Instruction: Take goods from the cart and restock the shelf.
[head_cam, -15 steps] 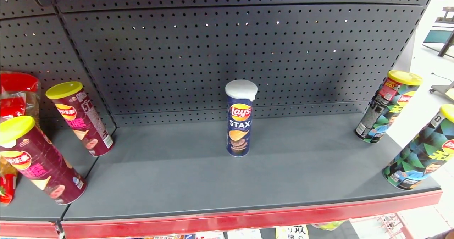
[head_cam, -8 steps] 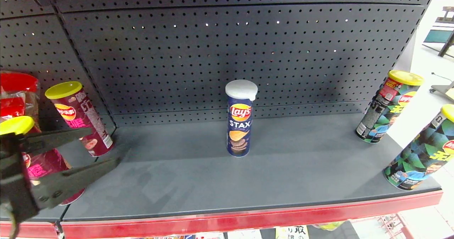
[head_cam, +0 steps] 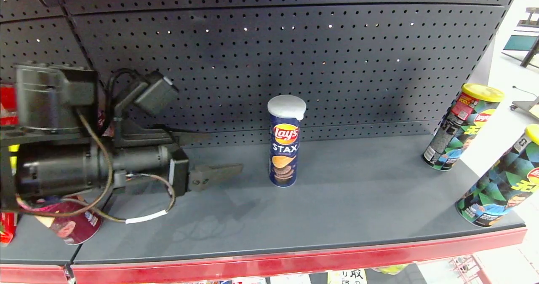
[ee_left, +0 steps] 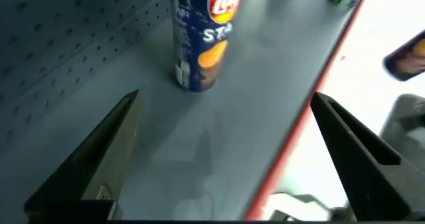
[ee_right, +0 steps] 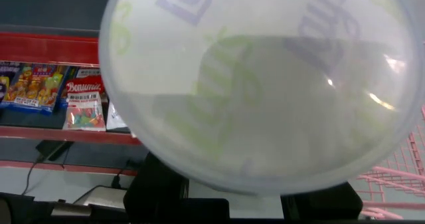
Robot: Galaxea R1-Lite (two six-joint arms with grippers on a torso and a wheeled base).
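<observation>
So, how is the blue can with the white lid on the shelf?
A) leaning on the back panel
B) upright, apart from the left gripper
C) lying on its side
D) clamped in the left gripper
B: the blue can stands upright on the shelf, with a gap between it and the open left gripper.

Matt shelf [head_cam: 358, 199], seemingly metal pegboard [head_cam: 252, 56]

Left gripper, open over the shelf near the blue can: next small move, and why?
Probably advance the left gripper toward the blue can, with jaws open. The can stands upright, alone at the middle of the shelf, ahead of the fingertips and not yet between them; the opening looks wider than the can, so it should straddle it.
</observation>
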